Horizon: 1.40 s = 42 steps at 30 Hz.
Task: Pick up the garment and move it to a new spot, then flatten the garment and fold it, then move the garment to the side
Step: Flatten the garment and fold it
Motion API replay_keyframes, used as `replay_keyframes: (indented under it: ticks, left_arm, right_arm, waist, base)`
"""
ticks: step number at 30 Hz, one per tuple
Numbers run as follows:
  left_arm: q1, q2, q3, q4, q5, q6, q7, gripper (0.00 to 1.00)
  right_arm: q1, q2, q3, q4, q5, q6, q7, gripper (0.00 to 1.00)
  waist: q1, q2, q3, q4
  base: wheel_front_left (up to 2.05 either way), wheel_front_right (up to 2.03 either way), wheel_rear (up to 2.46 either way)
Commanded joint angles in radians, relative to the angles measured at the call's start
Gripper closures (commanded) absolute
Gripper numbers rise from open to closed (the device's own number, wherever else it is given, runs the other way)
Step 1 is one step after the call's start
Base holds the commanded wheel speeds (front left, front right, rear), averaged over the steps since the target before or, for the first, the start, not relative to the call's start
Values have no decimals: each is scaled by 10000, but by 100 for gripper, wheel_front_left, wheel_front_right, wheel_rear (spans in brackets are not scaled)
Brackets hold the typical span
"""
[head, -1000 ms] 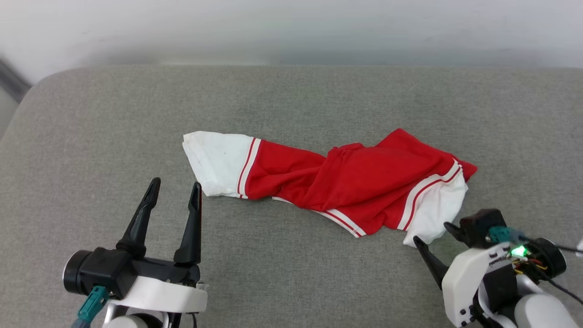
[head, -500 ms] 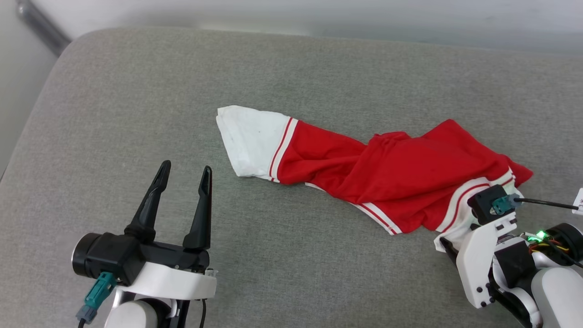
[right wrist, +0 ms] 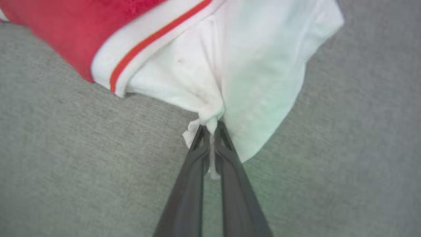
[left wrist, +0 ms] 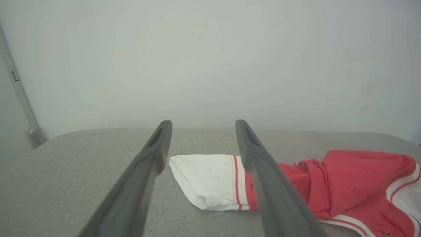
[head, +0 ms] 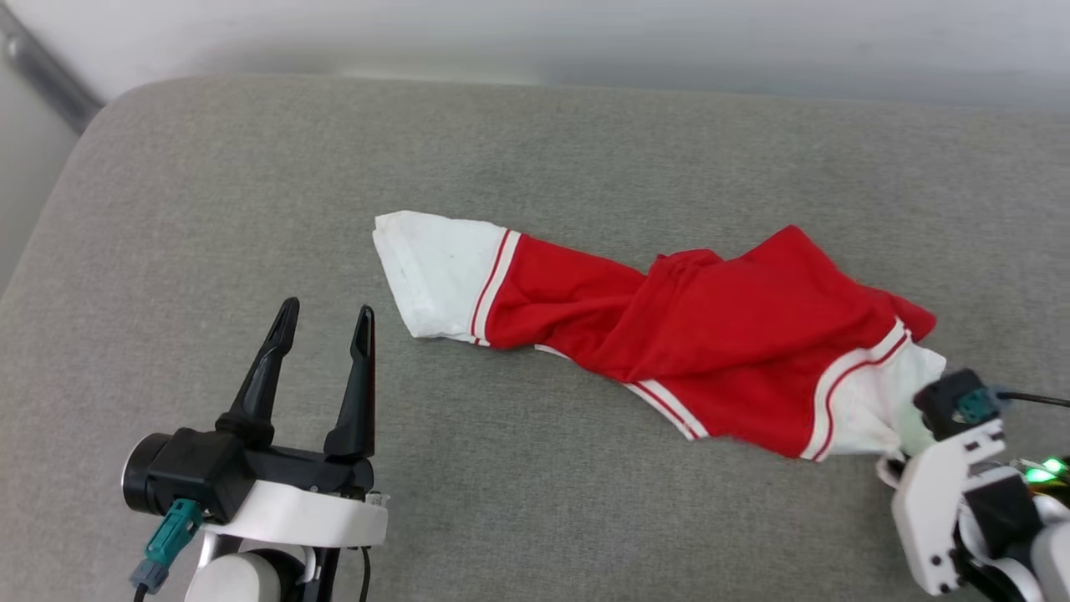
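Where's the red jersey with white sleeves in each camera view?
Head view: red jersey T-shirt with white sleeves, crumpled across the middle.
Left wrist view: lower right, beyond the left gripper.
Right wrist view: top, sleeve pinched by the right gripper.
Shared landmark: grey fabric cushion beneath.

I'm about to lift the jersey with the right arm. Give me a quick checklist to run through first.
1. Grip closed: ok. The right gripper is shut on the edge of the white sleeve.
2. Grip depth: cannot tell. How much fabric sits between the tips isn't clear, so check it before lifting.
3. Left gripper out of the way: ok. It is open and apart from the other white sleeve.
4. Jersey free to lift: ok. It lies on the grey cushion with nothing on top of it.
5. Jersey flat: not ok. It is twisted and bunched through the middle.
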Motion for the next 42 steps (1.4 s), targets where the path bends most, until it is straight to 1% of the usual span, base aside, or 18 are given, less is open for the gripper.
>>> replay_keyframes:
  ticks: [1,4,8,10,14,15,16,22,25,26,31,35,39,42]
  left_arm:
    - [103,-11,23,13,33,-9,-26,0]
    - [154,-21,53,13,33,-9,-26,0]
    - [270,-5,95,21,41,-9,-26,0]
    - [290,6,112,38,40,-9,-26,0]
    - [264,24,63,94,13,-9,-26,0]
    - [256,33,51,108,7,-9,-26,0]
    - [261,42,46,115,3,-9,-26,0]
    - [331,101,25,158,1,-10,-26,0]
    - [326,120,-34,147,-5,-10,-26,0]
    - [326,120,-34,147,-5,-10,-26,0]
    - [339,152,-153,170,-29,-10,-26,0]
    - [322,206,-360,217,-90,-10,-26,0]
    - [242,428,-810,416,-338,-10,-25,0]
    - [-94,1002,-1545,880,-478,-10,140,0]
  right_arm:
    - [377,-190,-210,63,-69,-20,35,100]
    - [787,-366,-877,-303,-126,-19,63,100]
    - [1445,-391,-1696,-629,-149,-16,104,100]
    - [1758,-322,-1941,-659,-166,-16,93,100]
    - [2169,-58,-1988,-531,-141,-14,-84,100]
    - [2146,16,-1951,-596,-205,-13,-318,15]
    - [2048,190,-2029,-569,-138,-14,-520,0]
    - [1393,727,-1794,-1289,602,-14,-2090,0]
    - [1117,831,-1661,-1862,936,-16,-3128,0]
    - [1117,831,-1661,-1862,936,-16,-3128,0]
    - [956,1283,-1644,-2342,1489,-13,-5039,0]
    - [923,1663,-1790,-2301,1297,-13,-6765,0]
    - [849,2012,-1945,-2084,1012,-13,-8030,0]
    - [768,2158,-1909,-1903,889,-13,-8476,0]
  waist:
    - [0,0,-164,-208]
    - [0,0,-276,-423]
    - [0,0,-377,-615]
    - [0,0,-424,-683]
    - [0,0,-474,-750]
    - [0,0,-486,-771]
    - [0,0,-504,-802]
    - [0,0,-631,-995]
    - [0,0,-676,-1090]
    - [0,0,-676,-1090]
    - [0,0,-728,-1212]
    - [0,0,-689,-1277]
    - [0,0,-573,-1410]
    - [0,0,-417,-1541]
  base:
    - [0,0,0]
    - [0,0,0]
    - [0,0,0]
    - [0,0,0]
    - [0,0,0]
    - [0,0,0]
    - [0,0,0]
    - [0,0,0]
    - [0,0,0]
    - [0,0,0]
    - [0,0,0]
    - [0,0,0]
    - [0,0,0]
    - [0,0,0]
